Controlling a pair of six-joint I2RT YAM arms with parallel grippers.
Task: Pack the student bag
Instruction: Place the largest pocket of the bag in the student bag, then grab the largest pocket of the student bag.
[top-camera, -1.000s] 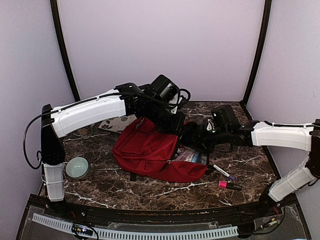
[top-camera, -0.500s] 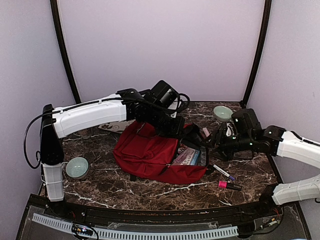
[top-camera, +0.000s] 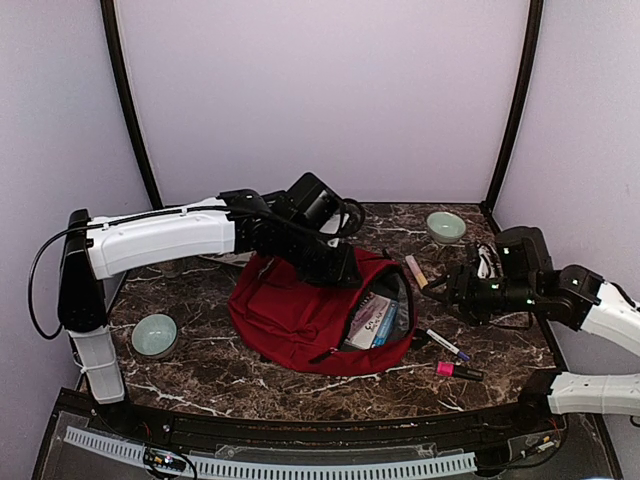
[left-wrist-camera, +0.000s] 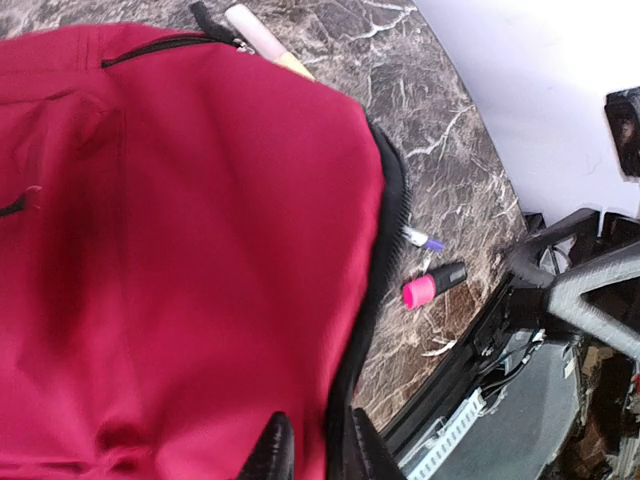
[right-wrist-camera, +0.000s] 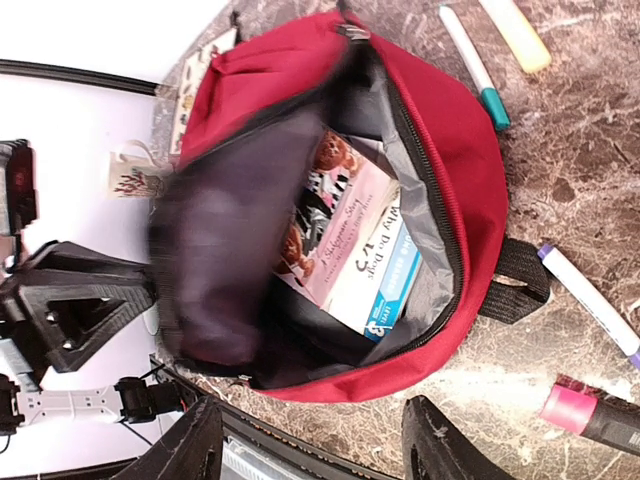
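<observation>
Student bag (top-camera: 300, 315): soft, floppy, books (right-wrist-camera: 345, 250) inside, mouth gaping toward 3 o'clock. Left gripper (left-wrist-camera: 312, 450) jaws straddle zip rim (left-wrist-camera: 385, 230), grip unclear. Right gripper (right-wrist-camera: 315, 445) jaws open, empty. Likely best hold: rim.

The marble table (top-camera: 250, 375) bears a near-left bowl (top-camera: 154, 335), a far-right bowl (top-camera: 445, 226), and a pink-capped marker (top-camera: 458, 371) beside a white pen (top-camera: 447, 345).

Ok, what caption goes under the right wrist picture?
Red student bag unzipped wide, books tucked inside, pink marker lying on the marble table.
</observation>
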